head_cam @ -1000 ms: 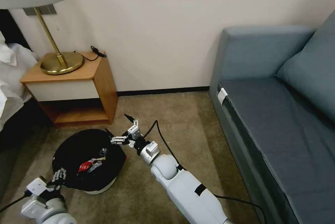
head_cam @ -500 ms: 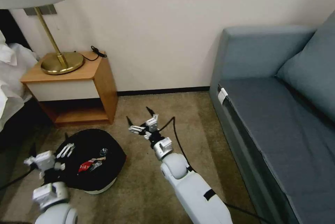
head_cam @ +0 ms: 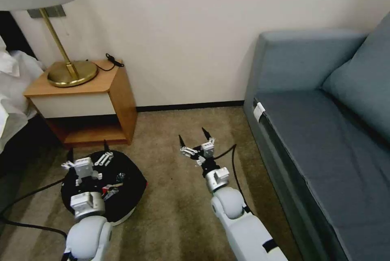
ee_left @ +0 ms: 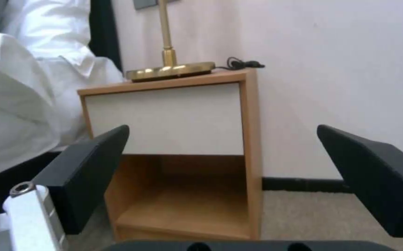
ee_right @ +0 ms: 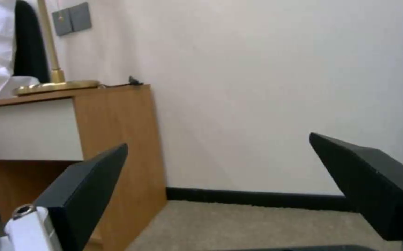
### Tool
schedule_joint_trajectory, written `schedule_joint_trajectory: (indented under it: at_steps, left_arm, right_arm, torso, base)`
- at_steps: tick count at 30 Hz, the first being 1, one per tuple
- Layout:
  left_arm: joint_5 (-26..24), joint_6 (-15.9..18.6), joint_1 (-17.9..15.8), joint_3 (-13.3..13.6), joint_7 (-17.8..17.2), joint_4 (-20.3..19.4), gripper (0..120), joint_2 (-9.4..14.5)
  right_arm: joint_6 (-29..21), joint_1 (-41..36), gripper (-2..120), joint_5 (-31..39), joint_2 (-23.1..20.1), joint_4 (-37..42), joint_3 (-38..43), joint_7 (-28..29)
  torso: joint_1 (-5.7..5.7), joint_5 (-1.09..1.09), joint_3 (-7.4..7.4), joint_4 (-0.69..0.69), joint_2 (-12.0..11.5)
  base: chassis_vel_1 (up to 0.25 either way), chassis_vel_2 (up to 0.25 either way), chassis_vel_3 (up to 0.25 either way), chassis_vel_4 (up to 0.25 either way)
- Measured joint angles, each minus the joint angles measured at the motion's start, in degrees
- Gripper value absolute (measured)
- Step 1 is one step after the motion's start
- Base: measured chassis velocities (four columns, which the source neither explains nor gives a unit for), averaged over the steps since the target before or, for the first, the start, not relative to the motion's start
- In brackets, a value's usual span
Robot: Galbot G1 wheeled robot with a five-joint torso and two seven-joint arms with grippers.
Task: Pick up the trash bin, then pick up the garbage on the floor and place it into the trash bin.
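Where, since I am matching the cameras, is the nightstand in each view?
Head view: nightstand against the wall, just beyond the trash bin.
Left wrist view: nightstand straight ahead, framed by the open left claw.
Right wrist view: nightstand behind one finger of the open right claw.
Shared landmark: the brass lamp base on its top.

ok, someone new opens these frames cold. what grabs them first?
Probably the trash bin, lined in black, on the carpet in front of the wooden nightstand, with bits of garbage lying in it. Next, the two arms: the left gripper hovers over the bin's far side and the right gripper sits above bare carpet, both with jaws open and empty. The blue-grey sofa takes up the right side.
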Motion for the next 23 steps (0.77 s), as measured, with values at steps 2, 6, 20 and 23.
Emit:
schedule_joint_trajectory:
  at_steps: [2, 6, 20, 23]
  left_arm:
    - [0.02, -0.05, -0.02, 0.02, 0.00, 0.03, 100, 0.04]
    - [0.02, -0.09, -0.01, 0.03, 0.01, 0.07, 100, 0.07]
    - [-0.10, -0.11, 0.06, -0.04, 0.00, 0.07, 100, 0.08]
    - [-0.13, -0.11, 0.08, -0.06, -0.01, 0.07, 100, 0.07]
  right_arm:
    - [-0.01, -0.10, 100, -0.01, 0.02, 0.16, 0.10, 0.00]
    - [-0.04, -0.13, 100, -0.01, 0.06, 0.20, 0.11, -0.01]
    - [-0.08, -0.01, 100, -0.01, 0.12, 0.13, -0.05, -0.04]
    - [-0.08, 0.01, 100, 0.00, 0.13, 0.09, -0.07, -0.05]
  torso:
    - [0.00, 0.00, 0.00, 0.00, 0.00]
    - [0.00, 0.00, 0.00, 0.01, 0.00]
    - [0.00, -0.01, 0.00, 0.01, 0.00]
    - [0.00, -0.01, 0.00, 0.01, 0.00]
  base:
    - [0.000, 0.000, 0.000, 0.000]
    - [0.000, 0.000, 0.000, 0.000]
    - [0.000, 0.000, 0.000, 0.000]
    - [0.000, 0.000, 0.000, 0.000]
